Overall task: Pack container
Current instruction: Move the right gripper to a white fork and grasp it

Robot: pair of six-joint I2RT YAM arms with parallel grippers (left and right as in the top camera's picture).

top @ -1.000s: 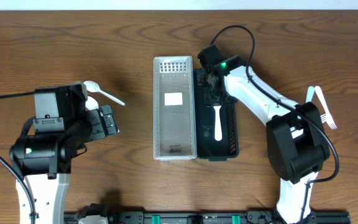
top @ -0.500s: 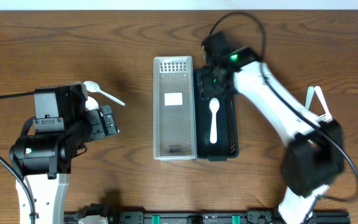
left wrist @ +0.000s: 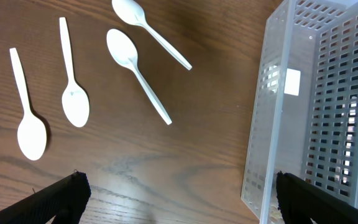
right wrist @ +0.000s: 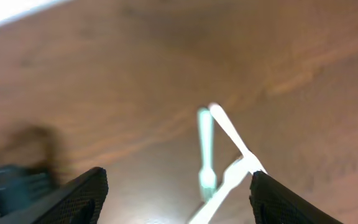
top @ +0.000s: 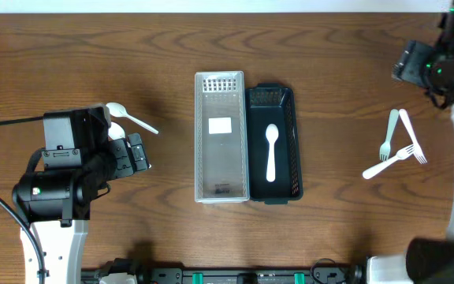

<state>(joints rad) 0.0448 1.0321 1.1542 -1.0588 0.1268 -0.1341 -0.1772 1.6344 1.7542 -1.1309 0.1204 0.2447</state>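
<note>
Overhead, the big change is on your right side: a second ago the right gripper (top: 426, 66) sat low over the dark basket (top: 287, 96) with the white spoon (top: 271, 152) under it; now that spoon lies loose on the basket floor, bowl toward 12 o'clock and handle toward 6, and the arm has swung clear out to about 2 o'clock on the table; take that as one piece delivered and released. Right wrist view is smeared by motion, yet you can make out both fingers standing well apart with nothing between them, so the gripper is spread and carrying nothing; below it the forks (right wrist: 227, 155) show as a blurred cluster. From above, those forks (top: 396, 146) lie at 3 o'clock, crossing one another, well apart from the basket; I judge them your next pickup, and the overlap may make a clean single grab awkward. The clear basket (top: 220, 79) stands touching the dark one on its 9 o'clock side and shows no cutlery inside, only a pale label. Your left gripper (left wrist: 179, 202) has not shifted at all over that second; its jaws are spread wide on empty air, parked at 9 o'clock just beside the spare spoons (left wrist: 73, 93), four of them on the bare wood in its wrist view. Packing has barely begun: one spoon in, the rest out.
</note>
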